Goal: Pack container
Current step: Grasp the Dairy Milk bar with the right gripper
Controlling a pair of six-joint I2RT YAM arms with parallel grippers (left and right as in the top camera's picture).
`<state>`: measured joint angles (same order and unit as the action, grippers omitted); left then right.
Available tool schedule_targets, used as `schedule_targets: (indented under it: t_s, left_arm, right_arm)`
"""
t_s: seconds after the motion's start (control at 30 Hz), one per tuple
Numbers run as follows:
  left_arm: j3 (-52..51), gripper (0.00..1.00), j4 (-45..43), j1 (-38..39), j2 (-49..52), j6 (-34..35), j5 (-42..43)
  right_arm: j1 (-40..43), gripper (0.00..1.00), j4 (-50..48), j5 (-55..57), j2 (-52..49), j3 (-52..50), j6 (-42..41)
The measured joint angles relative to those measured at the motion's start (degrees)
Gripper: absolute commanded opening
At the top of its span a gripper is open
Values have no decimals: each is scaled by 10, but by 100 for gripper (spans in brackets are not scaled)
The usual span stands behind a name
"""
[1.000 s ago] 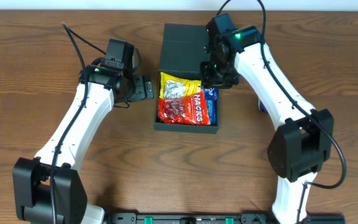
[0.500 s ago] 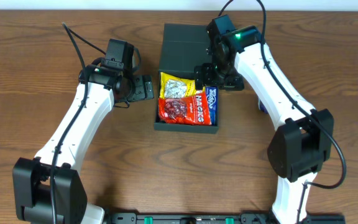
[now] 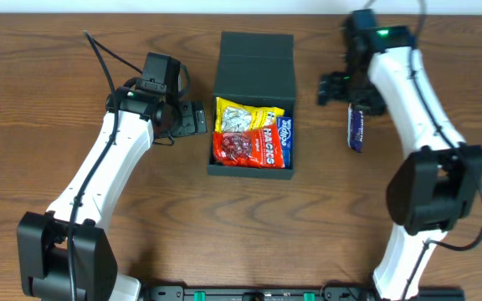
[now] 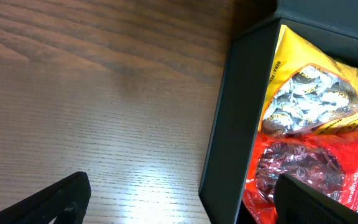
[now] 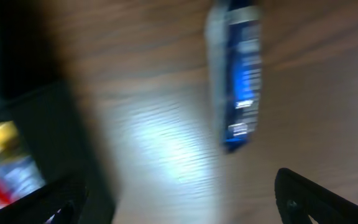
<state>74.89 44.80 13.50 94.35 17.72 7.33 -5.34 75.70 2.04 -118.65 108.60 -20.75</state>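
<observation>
The dark green container (image 3: 211, 134) sits mid-table, its lid (image 3: 254, 52) flipped open toward the back. Inside lie a yellow packet (image 3: 241, 115), a red packet (image 3: 243, 147) and a blue packet (image 3: 284, 134). My left gripper (image 3: 192, 119) is open at the container's left wall (image 4: 229, 130), one finger over the wood and the other over the red packet (image 4: 303, 180). My right gripper (image 3: 344, 86) hangs open and empty over bare wood to the right of the container. The right wrist view is blurred and shows a second blue packet (image 5: 241, 81) ahead of the right gripper (image 5: 185, 199).
The second blue packet (image 3: 356, 127) lies on the wooden table (image 3: 141, 234), right of the container and under my right arm. Both arm bases stand at the front edge.
My right gripper opened over the container, left the blue packet inside, and swung right toward the other blue packet on the table. The left arm has not moved.
</observation>
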Motion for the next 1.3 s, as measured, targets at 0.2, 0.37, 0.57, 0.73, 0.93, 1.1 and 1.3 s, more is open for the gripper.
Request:
schedule_targets:
  t_s: [0.2, 0.37, 0.57, 0.73, 0.93, 1.1, 1.3]
  left_arm:
    - [0, 95, 0, 0, 0, 0, 0]
    - [0, 95, 0, 0, 0, 0, 0]
    - [0, 95, 0, 0, 0, 0, 0]
    - [0, 95, 0, 0, 0, 0, 0]
    - [0, 95, 0, 0, 0, 0, 0]
    - [0, 95, 0, 0, 0, 0, 0]
    - [0, 95, 0, 0, 0, 0, 0]
  right_arm:
    - [69, 92, -50, 17, 0, -38, 33]
    - [83, 83, -114, 19, 0, -100, 48]
    - [76, 72, -182, 18, 0, -156, 60]
    - [66, 66, -207, 15, 0, -202, 63]
    - [66, 60, -226, 4, 0, -242, 63]
    - [66, 45, -231, 2, 0, -250, 63]
    - [66, 33, -234, -1, 0, -259, 68]
